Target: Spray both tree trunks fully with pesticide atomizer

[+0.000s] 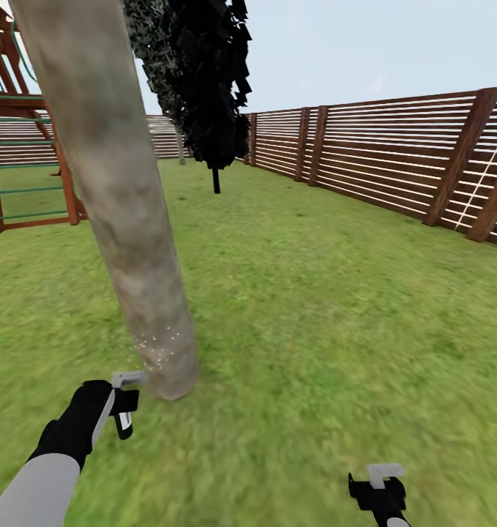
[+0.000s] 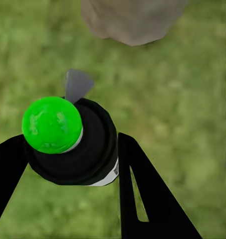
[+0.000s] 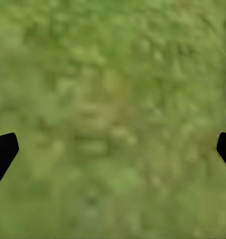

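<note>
Green-capped and black-bodied, the pesticide atomizer (image 2: 68,142) sits clamped between the two black fingers of the left gripper (image 1: 124,410), as the left wrist view shows: both fingers press against its dark cylindrical body, with a grey wedge-shaped nozzle pointing away from the pincer toward the base of the trunk. The thick mottled grey-brown and beige tree trunk (image 1: 124,219) rises just ahead of that gripper and slightly to its right, its long axis near upright with a lean away to the left as it climbs. Pale specks dot the lowest part of the trunk, close above the blurry green grass floor (image 1: 314,329); the length above them looks bare, so coverage is judged to be only begun. The coming move turns on this: the nozzle faces the foot of the trunk, and the untreated surface runs upward along the trunk's axis from the pincer, so the left arm, plainly the nearer, would have to lift its aim. The right gripper (image 1: 380,494) hangs well apart from the trunk, on its far side from the left arm, its fingers spread wide over bare grass with nothing between them. A brown slatted wooden fence (image 1: 394,154) closes the lawn beyond.
</note>
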Available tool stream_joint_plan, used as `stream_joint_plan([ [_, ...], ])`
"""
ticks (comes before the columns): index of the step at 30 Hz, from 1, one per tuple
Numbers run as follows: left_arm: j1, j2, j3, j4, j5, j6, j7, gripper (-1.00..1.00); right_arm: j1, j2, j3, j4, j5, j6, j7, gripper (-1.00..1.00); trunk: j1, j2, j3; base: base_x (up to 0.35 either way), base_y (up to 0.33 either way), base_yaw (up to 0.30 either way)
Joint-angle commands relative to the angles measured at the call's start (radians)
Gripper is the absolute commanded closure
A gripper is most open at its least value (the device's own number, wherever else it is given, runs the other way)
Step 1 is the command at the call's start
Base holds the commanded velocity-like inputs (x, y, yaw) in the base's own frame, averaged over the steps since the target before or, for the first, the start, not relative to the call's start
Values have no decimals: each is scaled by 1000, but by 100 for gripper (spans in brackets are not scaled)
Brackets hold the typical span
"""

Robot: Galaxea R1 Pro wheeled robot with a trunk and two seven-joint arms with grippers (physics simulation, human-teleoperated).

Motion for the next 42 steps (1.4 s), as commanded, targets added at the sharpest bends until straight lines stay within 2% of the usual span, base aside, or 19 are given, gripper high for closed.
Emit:
stream_joint_plan([
  [1,-1,-1,3,-2,-11,5,-10,100,0,0,8,0,-4,-2,-4,-100,0,0,-1,0,-286,0],
  [14,-1,0,3,-1,-15,6,-7,100,0,0,8,0,-4,-2,-3,-100,0,0,-1,0,-286,0],
  [18,-1,-3,2,7,-7,7,95,100,0,1,8,0,-4,-2,-4,-100,0,0,-1,1,-286,173],
  [24,-1,-25,3,12,-2,8,95,100,0,2,8,0,-4,-2,-3,-100,0,0,-1,101,-276,267],
  [32,-1,-26,6,12,-2,8,96,100,0,2,8,0,-5,-2,-3,-100,0,0,-1,226,-201,50],
  [42,-1,-25,8,0,-2,8,108,100,0,2,8,0,-4,-2,-4,-100,0,0,-1,85,-255,258],
])
